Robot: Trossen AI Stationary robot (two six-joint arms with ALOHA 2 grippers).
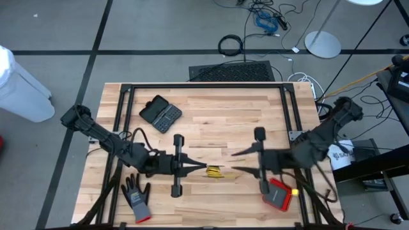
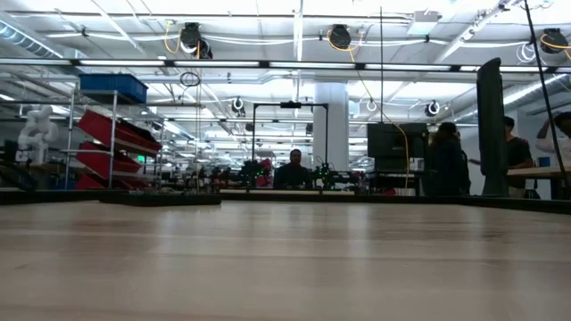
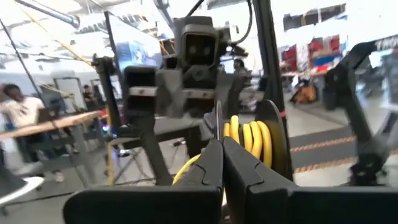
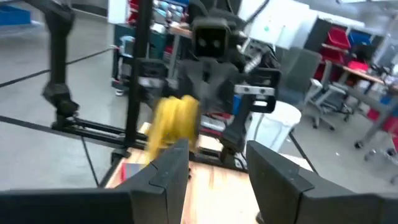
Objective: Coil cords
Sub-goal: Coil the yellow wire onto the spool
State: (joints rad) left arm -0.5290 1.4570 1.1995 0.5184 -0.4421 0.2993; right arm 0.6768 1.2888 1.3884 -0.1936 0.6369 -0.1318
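My left gripper [image 1: 199, 168] is clenched on the black reel that the yellow cord [image 1: 214, 171] is wound on, its fingers [image 3: 214, 165] pinched together over the rim, holding the small coil up in the air, well above the worktop [image 1: 211, 124]; my right gripper [image 1: 235, 161] faces it from the other side with its fingers [image 4: 166, 167] parted and nothing between them, the coil just ahead of the tips; in the left wrist view the yellow loops stand bunched against a small black round part [image 3: 277, 140]; I judge the cord light, limp and springy, so the loops will likely fan apart if the winding slackens, and the jacket looks smooth enough to slide; I would take hold across the whole bundle on the side opposite the left hold, not on a single strand; farther out lie a grey glove [image 1: 136, 196] at the front left corner, a black case [image 1: 160, 114] toward the back left, and a red object [image 1: 279, 194] at the front right.
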